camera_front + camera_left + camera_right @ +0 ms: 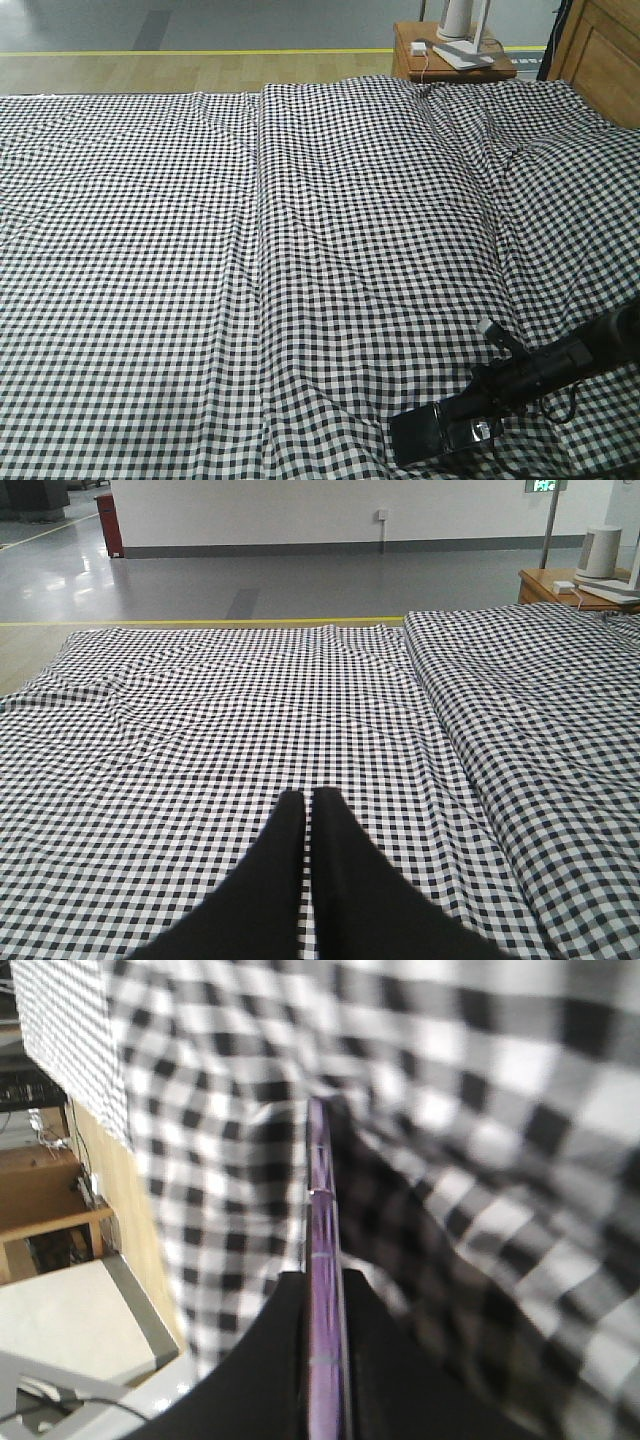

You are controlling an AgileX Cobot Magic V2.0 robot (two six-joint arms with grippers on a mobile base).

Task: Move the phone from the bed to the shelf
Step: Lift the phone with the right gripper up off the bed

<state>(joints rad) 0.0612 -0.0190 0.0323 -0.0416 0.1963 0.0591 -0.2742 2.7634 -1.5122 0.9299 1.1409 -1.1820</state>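
The phone [425, 432], a thin black glossy slab, is at the near right part of the bed [250, 250], which is covered in a black-and-white check sheet. My right gripper [478, 405] is shut on one end of it. In the right wrist view the phone [320, 1190] is seen edge-on with a purplish rim. It is pinched between the two black fingers of my right gripper [325, 1295], close over the sheet [470, 1110]. My left gripper [307, 802] hovers shut over the bed [250, 690] with nothing in it. I can pick out the shelf at the left edge of the right wrist view.
An orange-brown bedside table [450, 58] with white items stands beyond the bed's far right corner, and shows again as the bedside table [575, 583]. A wooden panel [605, 55] rises at the far right. Brown wooden boards [40, 1195] and pale floor lie past the bed's edge.
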